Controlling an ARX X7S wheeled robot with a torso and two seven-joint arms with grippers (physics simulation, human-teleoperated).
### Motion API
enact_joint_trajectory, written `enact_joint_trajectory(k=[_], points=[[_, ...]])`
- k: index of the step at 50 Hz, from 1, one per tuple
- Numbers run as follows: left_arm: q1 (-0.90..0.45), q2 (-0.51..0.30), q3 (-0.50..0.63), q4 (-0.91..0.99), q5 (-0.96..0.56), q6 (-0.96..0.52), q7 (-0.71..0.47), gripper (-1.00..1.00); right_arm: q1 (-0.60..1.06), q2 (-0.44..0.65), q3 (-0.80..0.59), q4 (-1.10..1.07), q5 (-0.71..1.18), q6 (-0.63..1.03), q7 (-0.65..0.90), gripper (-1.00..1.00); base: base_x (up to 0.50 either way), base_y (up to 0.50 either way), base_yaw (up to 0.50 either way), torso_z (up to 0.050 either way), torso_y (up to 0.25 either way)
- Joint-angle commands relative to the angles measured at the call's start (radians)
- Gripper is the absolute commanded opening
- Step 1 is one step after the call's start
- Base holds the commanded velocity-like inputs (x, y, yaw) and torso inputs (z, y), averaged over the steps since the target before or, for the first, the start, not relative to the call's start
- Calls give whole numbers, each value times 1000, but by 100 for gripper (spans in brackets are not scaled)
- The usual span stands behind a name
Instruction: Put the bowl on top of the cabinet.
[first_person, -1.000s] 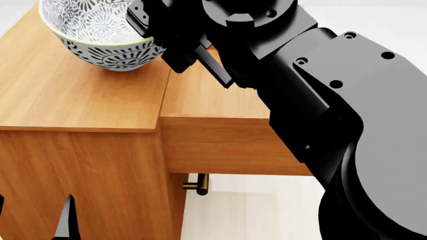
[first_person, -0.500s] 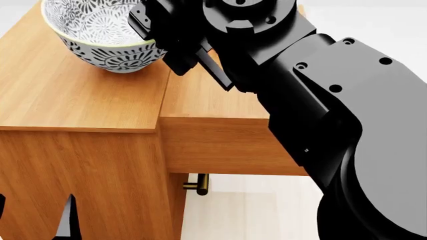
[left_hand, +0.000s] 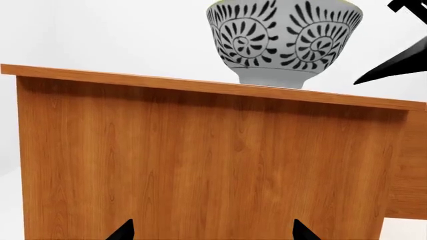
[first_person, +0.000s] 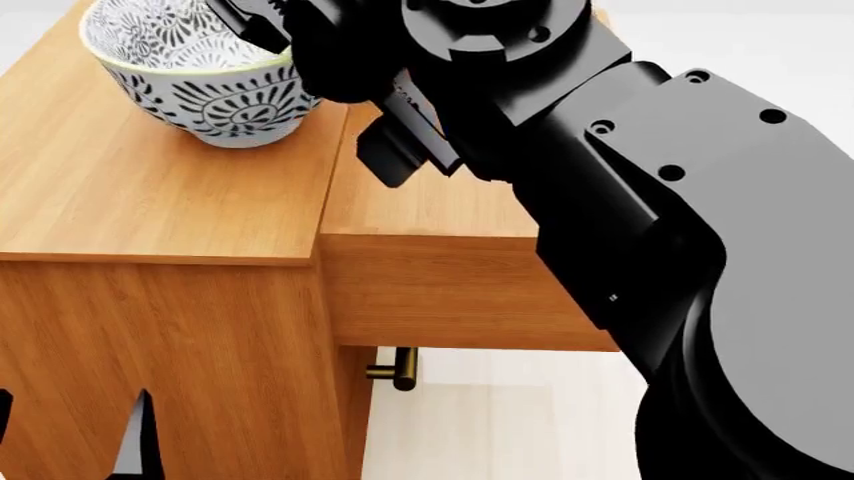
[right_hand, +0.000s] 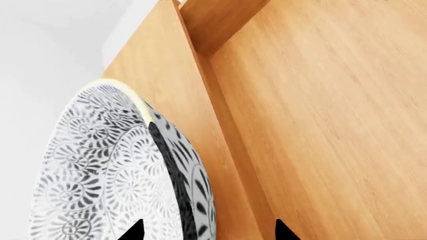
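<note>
From the left wrist, the bowl (left_hand: 285, 42) sat on the cabinet (left_hand: 200, 160) top; the left gripper (left_hand: 210, 231) hung spread, empty.

From the head, the right gripper (first_person: 334, 75) straddled the rim; a straight lift-off seemed wise.

Right wrist: fingers apart, wood grain, white surroundings.

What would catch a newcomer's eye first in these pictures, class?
The patterned bowl stands out first, sitting upright on the flat top of the orange-brown cabinet, near its back. Next comes the big black right arm filling the right of the head view, its gripper end by the bowl's rim.
</note>
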Motion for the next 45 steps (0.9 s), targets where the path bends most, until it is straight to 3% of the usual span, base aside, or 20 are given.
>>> enact_joint_trajectory(k=[1,45], points=[[-5,22,-26,-22,17,27,11,100,25,-19,14,9,-8,1,-42,100,0,0,0,0,0],[-2,10,-7,19,20,20,-4,100,165,-19,-11,214,-51,150,7,100,0,0,0,0,0]])
